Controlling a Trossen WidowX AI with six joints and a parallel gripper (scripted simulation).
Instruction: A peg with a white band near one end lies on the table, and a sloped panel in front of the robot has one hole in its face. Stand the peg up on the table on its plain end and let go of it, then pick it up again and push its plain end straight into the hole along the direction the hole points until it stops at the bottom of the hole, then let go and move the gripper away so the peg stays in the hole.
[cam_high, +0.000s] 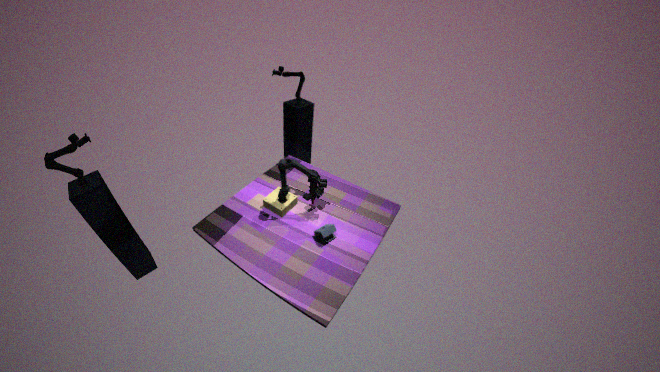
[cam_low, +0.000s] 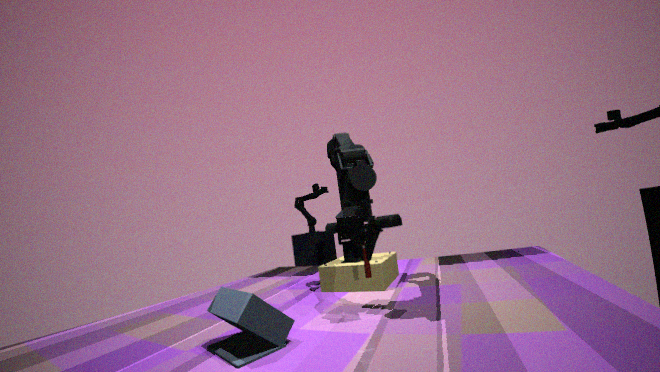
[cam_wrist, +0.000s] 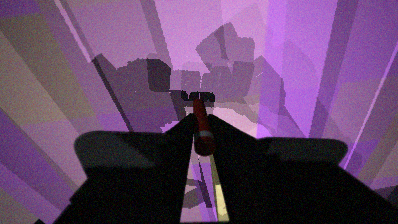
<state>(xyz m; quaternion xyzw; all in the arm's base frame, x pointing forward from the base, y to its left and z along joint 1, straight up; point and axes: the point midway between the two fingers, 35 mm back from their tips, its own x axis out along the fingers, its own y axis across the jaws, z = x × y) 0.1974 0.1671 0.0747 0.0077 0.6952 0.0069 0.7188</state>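
The red peg (cam_low: 367, 265) (cam_wrist: 200, 114) is nearly upright, its lower end clear of the table (cam_high: 280, 260) (cam_low: 510, 320). My gripper (cam_wrist: 200, 118) is shut on the peg near its upper end. The pale band shows at the end nearest the wrist camera, and the plain end points down. In the top view the gripper is small and dark, and the peg cannot be made out. The grey sloped panel (cam_high: 325, 233) (cam_low: 262, 320) stands on the table, apart from the gripper. Its hole is not visible in any view.
The arm stands on a pale yellow block (cam_high: 279, 205) (cam_low: 350, 278) behind the gripper. Two dark pedestals (cam_high: 112, 225) (cam_high: 298, 130) carrying other arms stand beyond the table's edges. Dark arm shadows lie across the patterned table top.
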